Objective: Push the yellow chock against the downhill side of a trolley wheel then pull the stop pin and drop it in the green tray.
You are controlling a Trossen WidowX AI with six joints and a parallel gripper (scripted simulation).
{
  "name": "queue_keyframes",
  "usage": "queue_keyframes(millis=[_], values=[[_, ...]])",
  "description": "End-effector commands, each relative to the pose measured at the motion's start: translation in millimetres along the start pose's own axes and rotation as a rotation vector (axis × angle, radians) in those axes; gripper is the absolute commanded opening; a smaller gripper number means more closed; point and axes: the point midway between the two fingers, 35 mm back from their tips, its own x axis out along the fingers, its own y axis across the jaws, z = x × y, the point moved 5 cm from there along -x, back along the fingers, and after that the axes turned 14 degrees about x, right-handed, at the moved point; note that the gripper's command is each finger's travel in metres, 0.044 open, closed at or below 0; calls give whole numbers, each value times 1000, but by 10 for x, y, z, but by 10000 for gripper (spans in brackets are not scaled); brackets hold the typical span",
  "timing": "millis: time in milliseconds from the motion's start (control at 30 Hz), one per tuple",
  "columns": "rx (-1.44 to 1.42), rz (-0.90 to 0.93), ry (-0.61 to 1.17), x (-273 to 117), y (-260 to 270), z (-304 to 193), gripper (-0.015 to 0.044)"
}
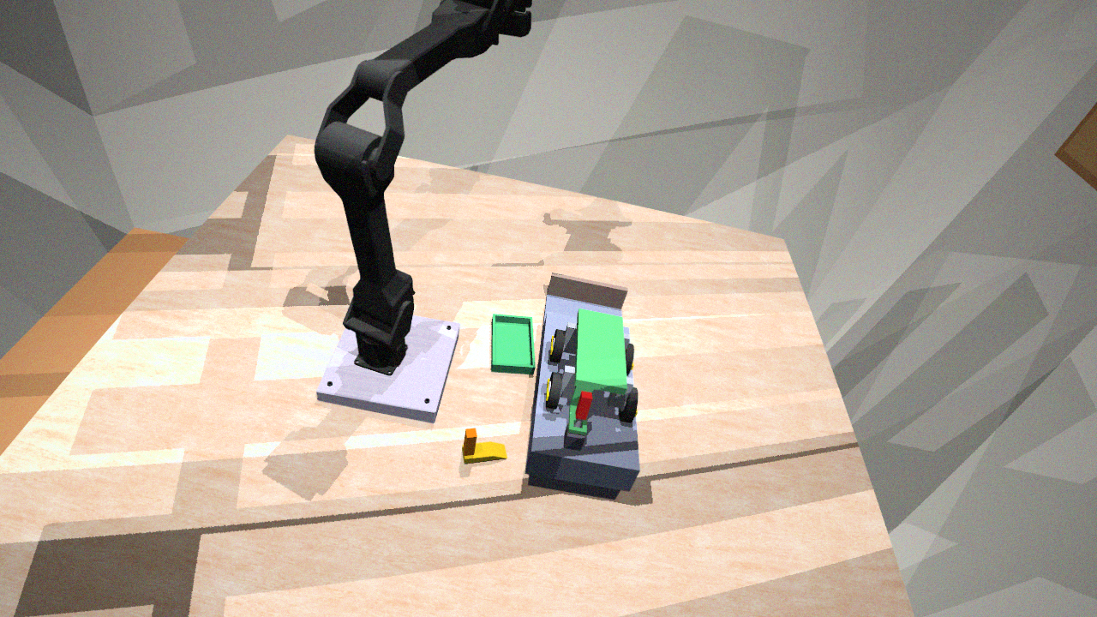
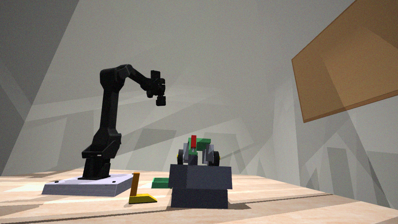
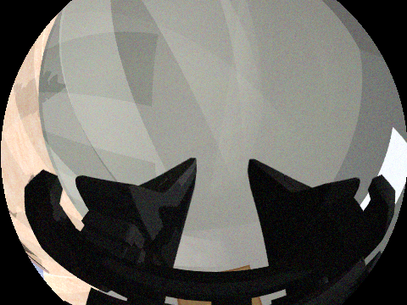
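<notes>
Looking first for the chock (image 1: 484,452) (image 2: 142,198): down near the bottom centre of the top view, flat on the table, left of the ramp (image 1: 590,466) (image 2: 200,176) and well apart from the trolley (image 1: 600,349) (image 2: 204,140). Now for the gripper (image 1: 521,16) (image 2: 159,87) (image 3: 223,164): up at the top edge in that same view, fingers part-way apart, with nothing between in the wrist view. So, needing to come down the frame and slightly left to meet the chock, and down a good way in height too. Reading the long axis next: roughly left to right, handle (image 1: 470,440) (image 2: 135,184) upright at the left end, thin end aimed at the ramp. Judging by the pin (image 1: 584,404) (image 2: 193,141) at the lower, uphill end, must go up the frame and right afterwards, to the upper side of a wheel (image 1: 555,344), probably calling for a turn of the wedge as well (no small matter, with wheels so close by). Best not to touch the pin before then. Over to the exterior view: showing plainly the height of the gripper, above and right of the chock, and the black underside of the wedge, but hiding the downhill side of the wheels, open to view only from the top. Seeing neither chock nor trolley in the wrist view. Also spotting the tray (image 1: 512,368) (image 2: 160,184), left of the ramp, pin not yet in it.
</notes>
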Motion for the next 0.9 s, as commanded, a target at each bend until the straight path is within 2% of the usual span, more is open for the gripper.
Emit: queue_keyframes(millis=[0, 400, 867], values=[[-57, 76, 137, -138, 109, -437, 190], [-155, 294, 467, -717, 350, -1465, 190], [-171, 581, 811, -1773, 603, -2312, 190]])
